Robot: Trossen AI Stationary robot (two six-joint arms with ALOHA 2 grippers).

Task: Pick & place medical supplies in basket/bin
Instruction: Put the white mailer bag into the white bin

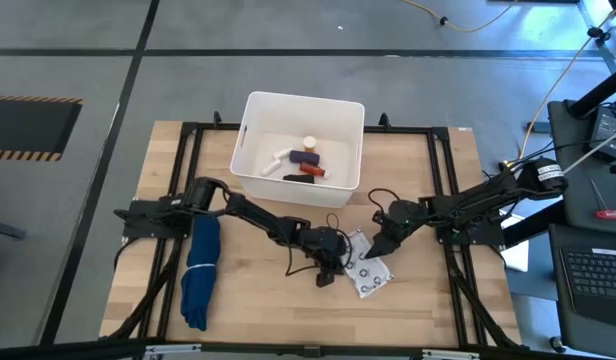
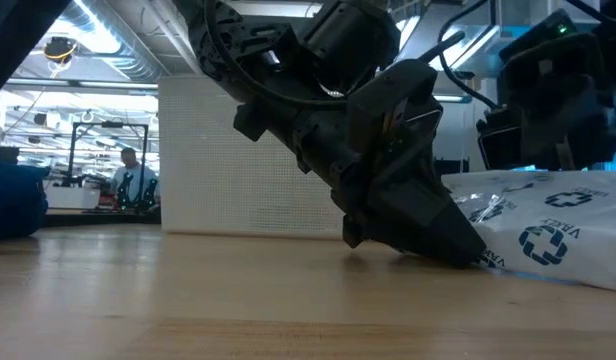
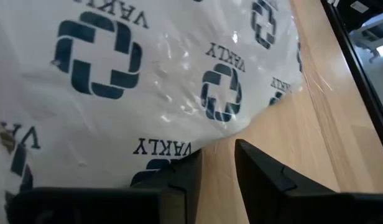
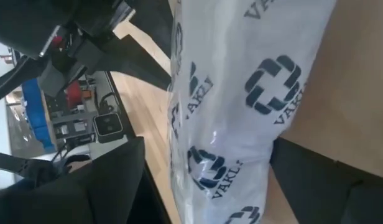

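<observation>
Here the white printed packet (image 1: 366,268) lies on the wooden surface (image 1: 258,300), well short of the white tub (image 1: 250,150). The left hand (image 3: 216,171), slightly parted and empty, noses its edge; the right hand (image 4: 204,180) straddles it, wide open. Both closing together risks tugging or tearing the slippery film

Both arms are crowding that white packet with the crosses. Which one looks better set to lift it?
Probably the right: its tool straddles the white packet, open. The left tool only meets the packet's edge.
</observation>
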